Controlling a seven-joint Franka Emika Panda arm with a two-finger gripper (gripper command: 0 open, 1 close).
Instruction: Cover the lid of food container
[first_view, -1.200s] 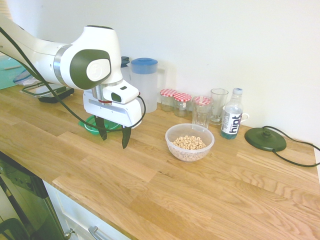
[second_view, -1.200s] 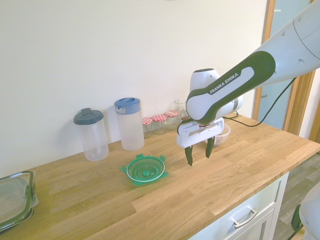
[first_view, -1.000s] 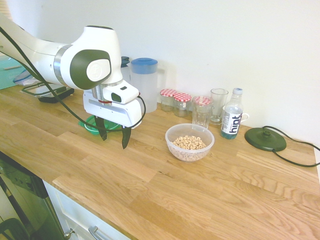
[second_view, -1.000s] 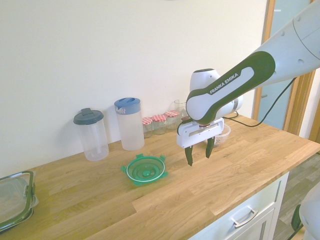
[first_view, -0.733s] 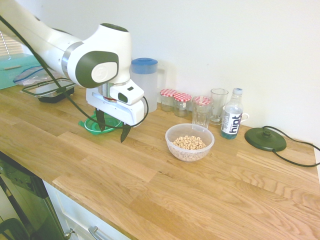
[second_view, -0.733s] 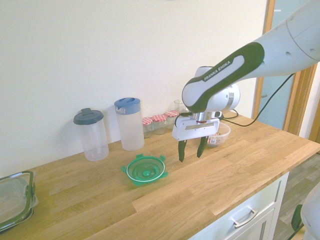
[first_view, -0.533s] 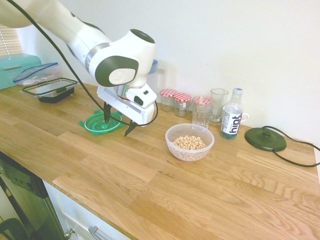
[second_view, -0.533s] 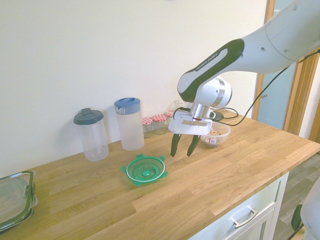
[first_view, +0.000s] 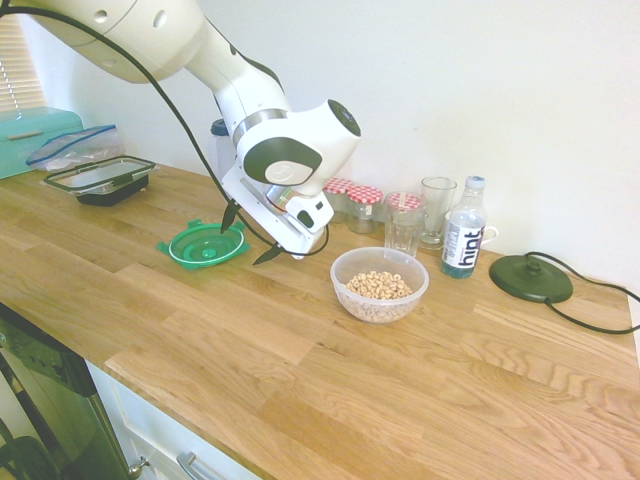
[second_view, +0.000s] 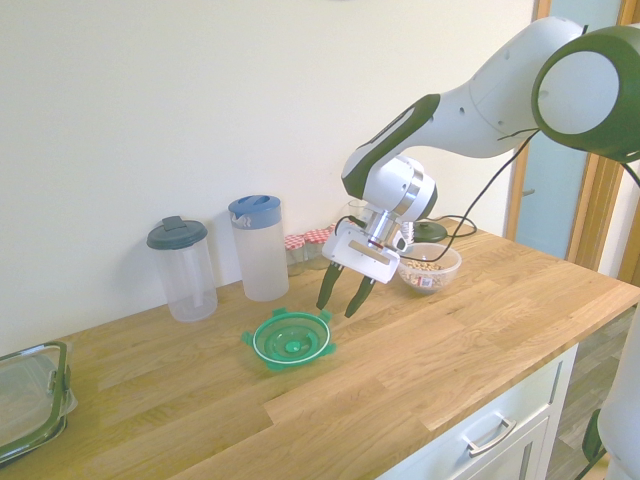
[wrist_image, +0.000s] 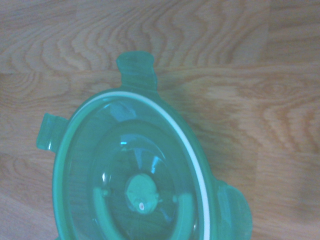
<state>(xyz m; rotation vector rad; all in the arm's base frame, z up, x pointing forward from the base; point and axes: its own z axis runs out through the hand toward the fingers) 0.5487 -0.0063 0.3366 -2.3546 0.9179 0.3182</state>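
Wooden counter (first_view: 300, 370) with the arm reaching in from the upper left of the first exterior view. The tool (first_view: 250, 238) is tilted steeply downward, its two dark fingers (first_view: 229, 217) spread apart and grasping nothing; it hangs in the air just above the counter, between the lid and the food container.

The lid (first_view: 203, 244), round and green with a white ring and small side tabs, lies flat on the counter at about 9 o'clock from the tool, close to the nearer fingertip but apart from it. In the wrist view the lid (wrist_image: 135, 180) fills the lower half of the picture, with its centre knob and three tabs visible against the wood grain.

The food container (first_view: 379, 283), a clear round bowl holding beige cereal rings, stands uncovered at about 3 o'clock from the tool.

Along the wall beyond the bowl stand red-checked jars (first_view: 352, 203), two drinking glasses (first_view: 404, 222) and a bottle (first_view: 463, 229) labelled "hint". A black round base (first_view: 530, 278) lies at the far right. In the second exterior view two lidded clear pitchers (second_view: 258, 247) stand by the wall at about 10 to 11 o'clock from the lid (second_view: 290, 338).
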